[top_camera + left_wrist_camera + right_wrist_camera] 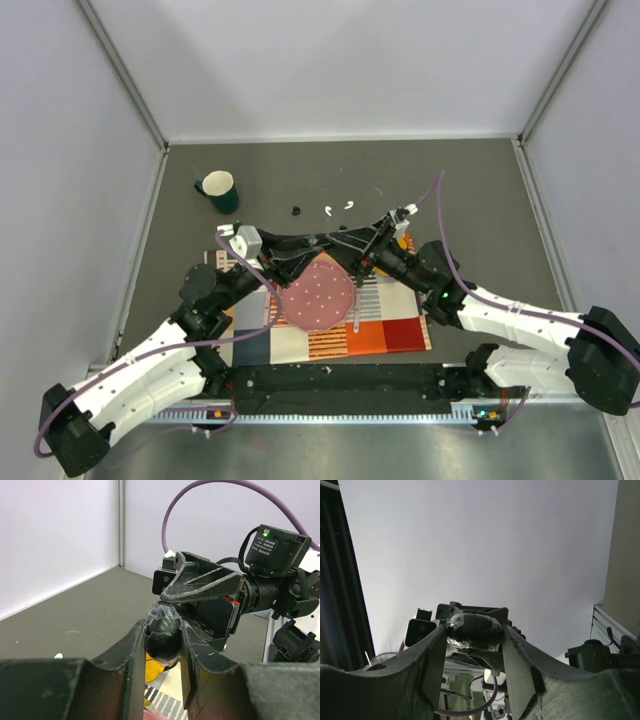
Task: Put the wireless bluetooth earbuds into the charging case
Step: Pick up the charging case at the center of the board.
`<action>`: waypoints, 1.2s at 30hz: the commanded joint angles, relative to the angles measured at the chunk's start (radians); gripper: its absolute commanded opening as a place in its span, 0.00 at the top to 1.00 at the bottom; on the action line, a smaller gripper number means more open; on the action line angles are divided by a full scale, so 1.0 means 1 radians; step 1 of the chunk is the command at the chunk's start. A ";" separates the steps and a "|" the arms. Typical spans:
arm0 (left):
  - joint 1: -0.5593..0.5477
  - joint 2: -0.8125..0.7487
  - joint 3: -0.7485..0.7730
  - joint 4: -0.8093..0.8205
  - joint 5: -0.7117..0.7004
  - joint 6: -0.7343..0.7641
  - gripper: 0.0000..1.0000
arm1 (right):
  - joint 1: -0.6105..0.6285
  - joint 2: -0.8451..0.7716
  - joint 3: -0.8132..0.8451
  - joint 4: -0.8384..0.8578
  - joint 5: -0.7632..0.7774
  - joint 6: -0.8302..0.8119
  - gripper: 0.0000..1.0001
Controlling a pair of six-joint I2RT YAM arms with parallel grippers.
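Note:
Two tiny white earbuds [328, 210] [348, 205] lie on the dark table beyond both arms. One white speck that may be an earbud shows in the left wrist view [58, 656]. The white charging case is not in view. My left gripper [315, 243] [162, 630] and my right gripper [352, 240] [472, 630] meet above the mat. The left one is shut on a black oval object [162, 625] [475, 627], which is wrapped in clear tape and held in the air; the right one is still part open around it from the opposite side.
A dark green mug [218, 190] stands at the back left. A tiny black bit [296, 210] lies left of the earbuds. A pink dotted plate [318, 295] sits on a patterned mat [390, 330]. A yellow thing [152, 666] shows below the grippers.

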 commanded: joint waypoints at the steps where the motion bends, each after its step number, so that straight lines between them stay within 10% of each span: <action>1: 0.001 0.006 -0.002 0.059 0.027 -0.002 1.00 | 0.011 0.009 0.007 0.099 -0.001 0.008 0.50; 11: 0.001 0.014 -0.004 0.065 0.041 -0.005 1.00 | 0.011 0.043 0.007 0.159 -0.020 0.028 0.45; 20: 0.000 0.012 0.002 0.044 0.073 -0.010 0.99 | 0.012 0.048 -0.002 0.202 -0.012 0.004 0.85; 36: 0.000 0.018 0.074 -0.143 0.041 -0.016 0.44 | 0.011 0.046 0.062 0.119 -0.044 -0.097 1.00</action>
